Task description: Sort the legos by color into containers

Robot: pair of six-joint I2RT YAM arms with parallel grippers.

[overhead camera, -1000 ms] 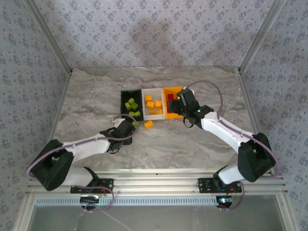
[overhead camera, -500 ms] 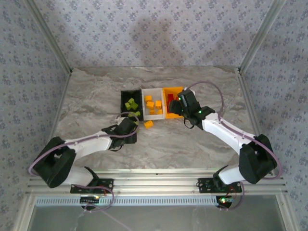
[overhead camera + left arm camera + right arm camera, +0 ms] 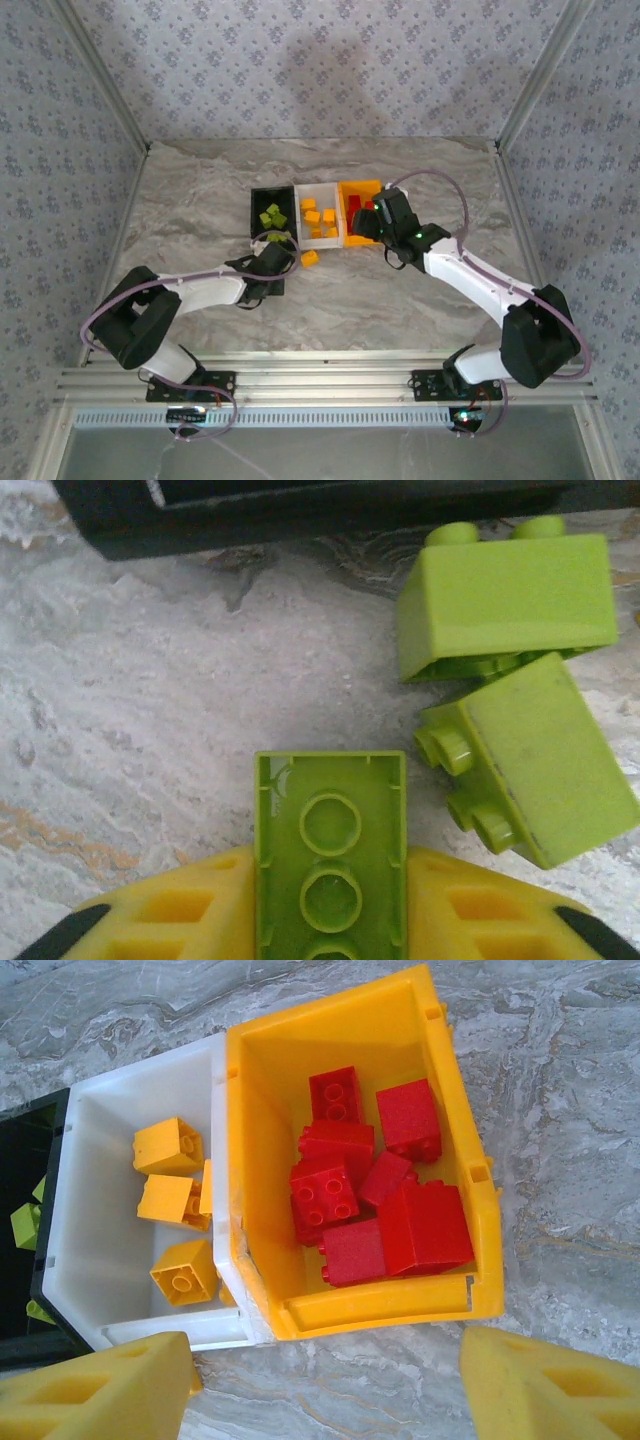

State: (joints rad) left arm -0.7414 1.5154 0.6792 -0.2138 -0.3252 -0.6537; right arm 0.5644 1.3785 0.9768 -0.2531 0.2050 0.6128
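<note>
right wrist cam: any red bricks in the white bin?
No, the white bin holds orange-yellow bricks; the red bricks lie in the orange-yellow bin.

A grey-and-white marbled stone counter (image 3: 200,190) fills the middle of the top view, with faint tan veins showing in close-up at the lower left of the left wrist view (image 3: 90,850) and across the right side of the right wrist view (image 3: 560,1110). Pale wallpaper with a small flower pattern (image 3: 320,60) covers the walls behind and to both sides, and slanted metal posts stand at the upper left (image 3: 100,75) and upper right (image 3: 545,75). A ribbed aluminium rail (image 3: 320,385) runs across the bottom, just under the counter's near edge.
</note>
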